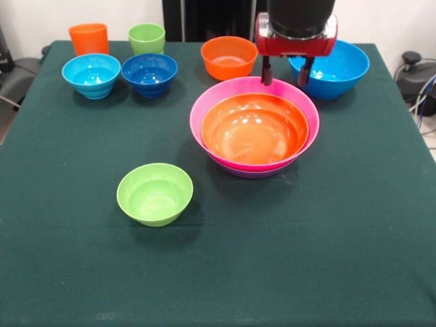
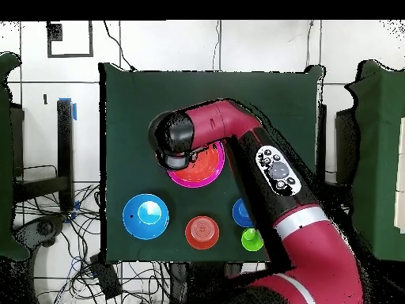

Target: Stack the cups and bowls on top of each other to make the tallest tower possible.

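Observation:
The tower point(image 1: 253, 129) stands right of the table's middle: a wide shallow orange bowl inside a pink bowl point(image 1: 204, 116), on a purple bowl point(image 1: 252, 173) whose rim shows at the bottom. My gripper point(image 1: 285, 72) is open and empty, hanging over the pink bowl's right rim, next to the big blue bowl point(image 1: 338, 68). The small orange bowl point(image 1: 229, 57), dark-blue bowl point(image 1: 149, 73), light-blue bowl point(image 1: 91, 75), orange cup point(image 1: 89, 38) and lime-green cup point(image 1: 147, 38) stand along the far edge. The small lime-green bowl point(image 1: 154, 193) sits alone at front left. In the overhead view the arm point(image 2: 269, 170) covers part of the tower point(image 2: 207, 169).
The green cloth table point(image 1: 327, 259) ends close behind the far row of bowls and cups. In the overhead view the big blue bowl point(image 2: 145, 215) and small orange bowl point(image 2: 202, 231) sit near the robot's side. Cables lie on the floor point(image 2: 55, 229) beside the table.

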